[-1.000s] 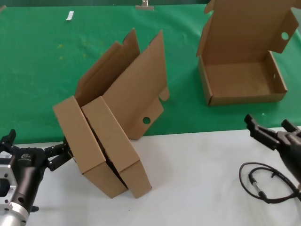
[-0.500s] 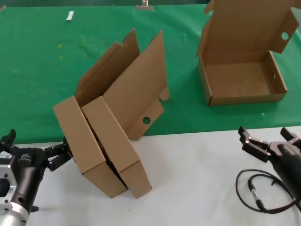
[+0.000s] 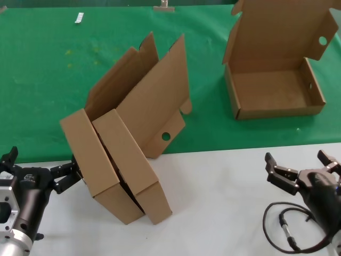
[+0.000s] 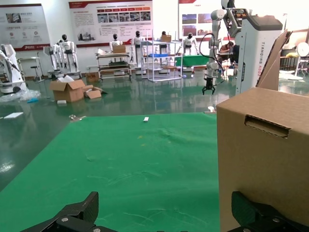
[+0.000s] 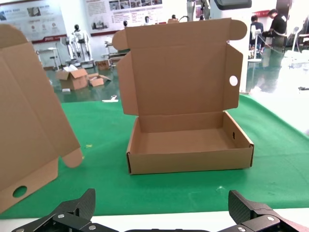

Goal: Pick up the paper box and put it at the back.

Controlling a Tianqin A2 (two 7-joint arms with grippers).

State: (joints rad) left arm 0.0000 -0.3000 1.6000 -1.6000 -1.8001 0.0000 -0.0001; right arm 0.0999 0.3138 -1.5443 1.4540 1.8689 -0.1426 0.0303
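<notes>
Three brown cardboard paper boxes show. One (image 3: 274, 90) lies open on the green cloth at the back (image 3: 48, 80), far right, lid raised; the right wrist view faces it (image 5: 188, 140). Two others (image 3: 104, 168) (image 3: 138, 170) stand tilted on edge, leaning together across the cloth's front border, lids (image 3: 154, 101) up. My left gripper (image 3: 41, 168) is open at the front left, one fingertip (image 3: 69, 173) close by the outer leaning box (image 4: 263, 159). My right gripper (image 3: 299, 168) is open low over the white table, front right, holding nothing.
A black cable (image 3: 287, 229) hangs in a loop from my right arm. A small white scrap (image 3: 79, 17) lies far back on the cloth. Bare white table lies between the leaning boxes and my right gripper.
My right gripper has drawn back from the cloth's edge toward me and a little to the left, still open. The left arm and the boxes have not moved.
</notes>
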